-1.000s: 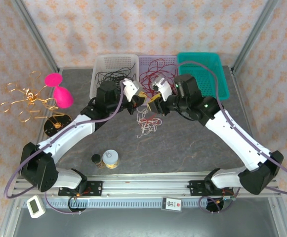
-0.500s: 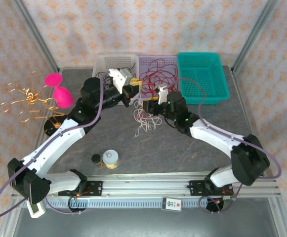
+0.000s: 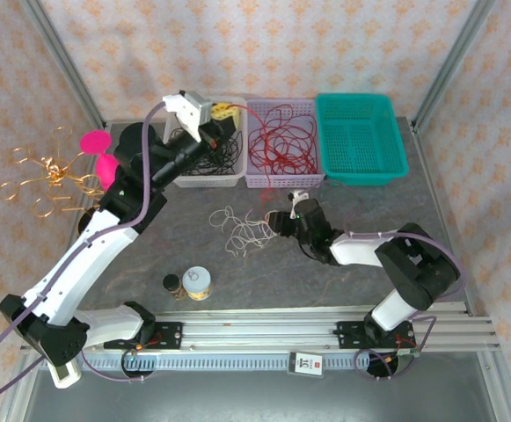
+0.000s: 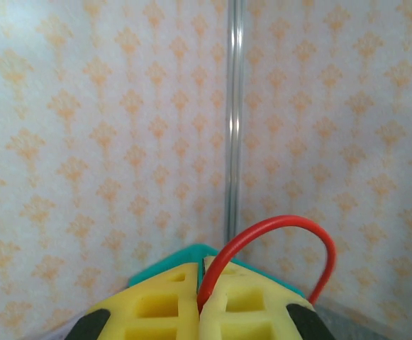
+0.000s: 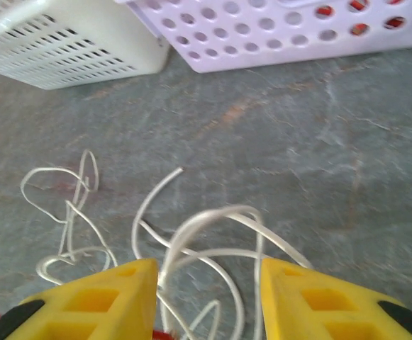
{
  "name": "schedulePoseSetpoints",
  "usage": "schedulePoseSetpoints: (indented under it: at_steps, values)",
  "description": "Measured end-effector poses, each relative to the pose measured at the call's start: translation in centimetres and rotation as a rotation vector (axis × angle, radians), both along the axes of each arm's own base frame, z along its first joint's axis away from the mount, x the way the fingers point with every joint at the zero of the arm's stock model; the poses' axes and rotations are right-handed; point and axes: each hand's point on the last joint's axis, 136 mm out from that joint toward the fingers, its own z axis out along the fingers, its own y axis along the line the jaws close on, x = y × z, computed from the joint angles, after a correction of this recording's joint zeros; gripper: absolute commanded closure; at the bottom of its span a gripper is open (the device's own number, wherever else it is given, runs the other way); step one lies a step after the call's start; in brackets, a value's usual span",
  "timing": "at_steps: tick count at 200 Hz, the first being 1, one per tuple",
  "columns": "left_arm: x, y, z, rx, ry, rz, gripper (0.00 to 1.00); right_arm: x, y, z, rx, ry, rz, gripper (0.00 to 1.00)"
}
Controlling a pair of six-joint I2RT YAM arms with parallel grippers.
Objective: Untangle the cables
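Pinching a red cable, the left gripper is clamped tight; the right gripper gapes over white cable.

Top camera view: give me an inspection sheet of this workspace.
Surface: grey stone-look table, off-white cable loose on it.
Job's things: black cables in white basket, red cables in lilac basket; nothing seen in teal basket.
Clutter: gold wire ornament, pink hourglass-shaped object, pale-lidded jar, small dark jar.
Grippers: left gripper raised, shut on red cable; right gripper low, open around off-white cable.
Cables: purple hose along each arm.
Surroundings: patterned walls, metal frame posts.
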Motion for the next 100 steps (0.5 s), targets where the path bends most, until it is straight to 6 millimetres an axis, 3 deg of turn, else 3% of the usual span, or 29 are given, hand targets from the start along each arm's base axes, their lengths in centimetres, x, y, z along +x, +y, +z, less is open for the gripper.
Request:
schedulePoseSetpoints:
  at_steps: [33, 58, 78, 100]
  values:
    - [-0.3, 1.4, 3.6, -0.05, -0.069, 0.067, 1.0, -0.1, -1.4, 0.9, -0.039, -0.032, -0.043, 0.5]
    - [0.0, 2.2, 5.7, -0.077, -0.109, 0.114, 1.0, 0.0, -2.9, 4.0, -0.06, -0.109, -0.086, 0.41]
    - [0.3, 2.6, 7.2, -0.085, -0.141, 0.147, 1.0, -0.2, -3.8, 6.0, -0.063, -0.163, -0.111, 0.4]
    - [0.2, 3.1, 9.5, -0.101, -0.192, 0.18, 1.0, -0.6, -4.8, 5.7, -0.089, -0.152, -0.131, 0.36]
